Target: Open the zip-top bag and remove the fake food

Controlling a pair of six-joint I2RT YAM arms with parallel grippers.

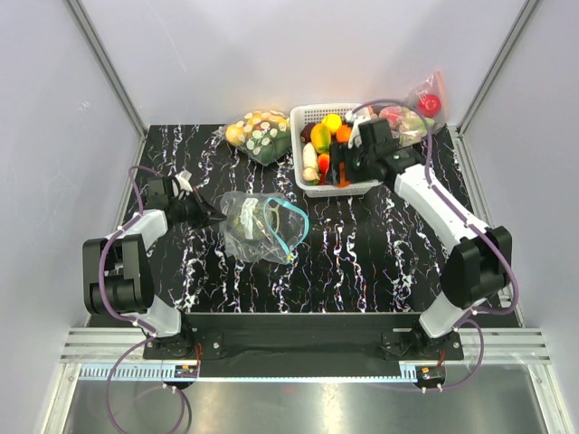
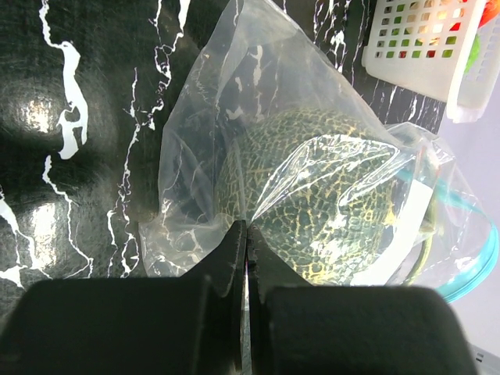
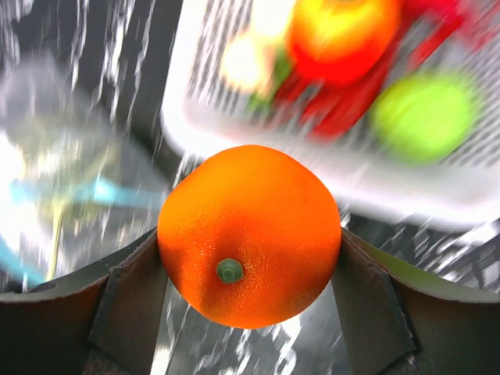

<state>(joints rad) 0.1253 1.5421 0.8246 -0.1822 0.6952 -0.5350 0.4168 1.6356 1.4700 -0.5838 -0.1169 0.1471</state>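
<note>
The zip-top bag (image 1: 262, 228) lies on the black marbled table left of centre, its teal zip strip (image 2: 476, 266) open in a loop toward the right. A dark green bumpy ball (image 2: 328, 195) of fake food sits inside it. My left gripper (image 2: 246, 230) is shut on a fold of the bag's clear plastic at its left end, also visible from above (image 1: 210, 217). My right gripper (image 3: 250, 258) holds a round orange fruit (image 3: 248, 234) between its fingers (image 3: 129, 289). It hovers at the front edge of the white basket (image 1: 303, 185), with the bag blurred at the left (image 3: 55, 156).
The white basket (image 3: 328, 176) at the back centre holds several plastic produce pieces. A bag of yellow-and-white spotted items (image 1: 258, 134) lies to its left. A bag with a red apple (image 1: 421, 108) lies to its right. Grey walls close in the table on three sides.
</note>
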